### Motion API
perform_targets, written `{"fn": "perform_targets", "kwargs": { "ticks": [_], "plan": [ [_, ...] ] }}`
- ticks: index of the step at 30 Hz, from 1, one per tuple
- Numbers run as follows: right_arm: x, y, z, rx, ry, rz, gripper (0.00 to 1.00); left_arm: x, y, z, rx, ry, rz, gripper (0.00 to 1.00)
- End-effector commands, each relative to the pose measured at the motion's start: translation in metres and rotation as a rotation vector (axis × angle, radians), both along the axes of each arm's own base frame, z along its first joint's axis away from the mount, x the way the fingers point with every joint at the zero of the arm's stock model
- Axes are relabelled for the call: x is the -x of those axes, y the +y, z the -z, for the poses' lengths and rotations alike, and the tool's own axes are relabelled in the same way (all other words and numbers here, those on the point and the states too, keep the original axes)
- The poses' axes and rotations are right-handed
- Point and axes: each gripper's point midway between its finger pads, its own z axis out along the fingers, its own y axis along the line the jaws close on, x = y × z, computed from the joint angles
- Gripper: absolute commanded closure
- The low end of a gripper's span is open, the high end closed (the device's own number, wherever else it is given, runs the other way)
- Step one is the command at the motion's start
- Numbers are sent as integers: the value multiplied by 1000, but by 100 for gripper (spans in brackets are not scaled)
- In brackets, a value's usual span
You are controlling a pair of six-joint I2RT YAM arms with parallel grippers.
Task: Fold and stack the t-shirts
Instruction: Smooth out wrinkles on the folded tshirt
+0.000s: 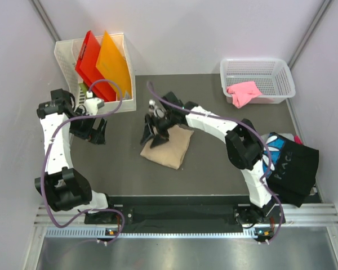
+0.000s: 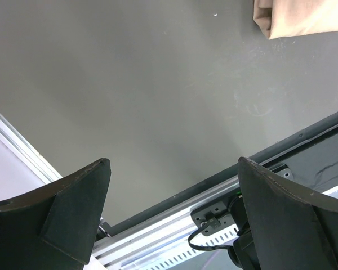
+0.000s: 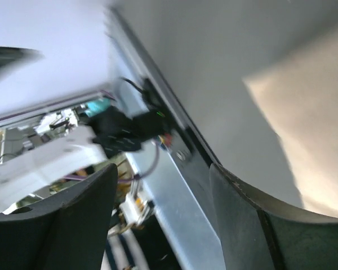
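Table [image 1: 118, 169]: dark grey mat fills the middle of the top view; both arm bases sit along its bottom edge
Black t-shirt [image 1: 296, 166]: lies folded on top of a stack of clothes at the right edge of the frame, hanging partly off the mat; folded, so it looks like work already done
Tan t-shirt [image 1: 172, 149]: lies at centre frame as a thick folded rectangle, flat on the mat; likely to go onto the stack at the right
White bin [image 1: 65, 53]: stands upper left; a red sheet [image 1: 87, 59] and an orange sheet [image 1: 114, 64] lean in it, stiff plastic and no part of the folding
White basket [image 1: 270, 67]: sits upper right, well apart from the tan shirt
Pink t-shirt [image 1: 243, 91]: bunched and draped over the basket's near rim, half out; unfolded
Right gripper [image 1: 154, 135]: hovers over the tan shirt's upper left corner; the blurred wrist view [image 3: 162, 169] shows the fingers apart with nothing between them
Left gripper [image 1: 97, 134]: parked left of centre, well clear of the shirt; the wrist view [image 2: 173, 163] shows the jaws spread wide over bare mat, empty
Likely reason: the right arm works on the shirt while the left stays out of its way
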Motion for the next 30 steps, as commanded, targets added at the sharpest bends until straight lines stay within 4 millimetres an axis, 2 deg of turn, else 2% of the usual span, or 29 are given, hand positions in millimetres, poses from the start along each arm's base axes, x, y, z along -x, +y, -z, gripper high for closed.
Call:
{"fn": "perform_targets", "kwargs": {
  "ticks": [1, 4, 6, 12, 15, 17, 19, 21, 24, 26, 30],
  "plan": [
    [-30, 20, -44, -104, -106, -7, 34, -1, 2, -9, -6, -41, 9, 1],
    [-31, 21, -13, -74, -76, -8, 35, 0, 6, -9, -23, -40, 6, 1],
    [-26, 18, 19, -40, -44, -9, 35, 3, 9, -9, -29, -38, 7, 1],
    [-14, 2, 93, 53, 29, -19, 36, 5, 14, -8, -30, -30, 1, 1],
    [-13, -2, 111, 83, 28, -36, 36, 5, 15, -10, -27, -29, -1, 1],
    [-13, -3, 108, 89, 26, -45, 36, 4, 15, -10, -23, -26, -3, 1],
    [-13, -4, 91, 83, 2, -56, 36, 4, 13, -12, -15, -25, -4, 1],
    [-19, 1, 54, 31, -67, -62, 36, 5, 13, -11, -13, -22, -4, 1],
    [-33, 4, 13, -28, -134, -44, 34, 8, 13, -8, -14, -16, -5, 1],
    [-41, 6, 1, -52, -145, -35, 34, 9, 11, -8, -10, -17, -2, 1],
    [-43, 9, 18, -52, -117, -47, 34, 11, 9, -9, -3, -18, -3, 1]
  ]
}}
